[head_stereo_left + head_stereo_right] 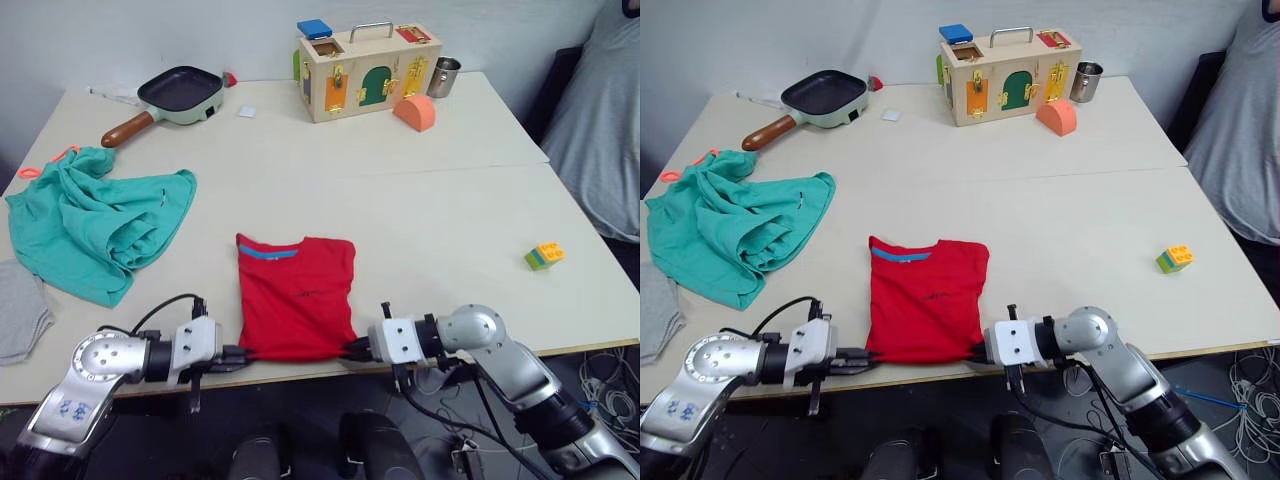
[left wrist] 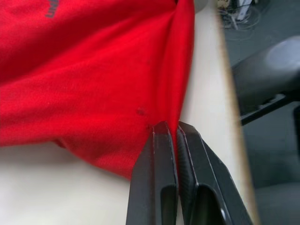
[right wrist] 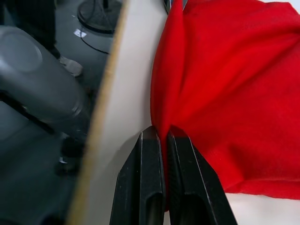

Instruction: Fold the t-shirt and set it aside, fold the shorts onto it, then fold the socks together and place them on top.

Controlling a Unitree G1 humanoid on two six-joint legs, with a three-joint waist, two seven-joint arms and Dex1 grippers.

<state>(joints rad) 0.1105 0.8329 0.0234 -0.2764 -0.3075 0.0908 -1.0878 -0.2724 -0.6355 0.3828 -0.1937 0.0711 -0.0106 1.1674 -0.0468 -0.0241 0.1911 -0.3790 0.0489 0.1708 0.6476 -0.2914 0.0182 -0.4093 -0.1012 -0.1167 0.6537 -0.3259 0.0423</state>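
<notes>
The red t-shirt (image 1: 296, 293) lies partly folded at the table's near edge, its blue neckband toward the far side. My left gripper (image 1: 243, 352) is shut on its near left corner, and my right gripper (image 1: 353, 349) is shut on its near right corner. Both wrist views show the black fingers (image 2: 164, 154) (image 3: 152, 154) pinching red cloth right at the table edge. The teal-green shorts (image 1: 95, 225) lie crumpled at the left, with an orange drawstring loop toward the far left. A light grey sock (image 1: 20, 310) lies at the left edge.
A dark pan (image 1: 178, 93) with a wooden handle, a wooden latch box (image 1: 368, 70), an orange block (image 1: 415, 111) and a metal cup (image 1: 445, 76) stand along the far side. A small toy brick (image 1: 544, 256) sits at the right. A person (image 1: 600, 120) is at the far right.
</notes>
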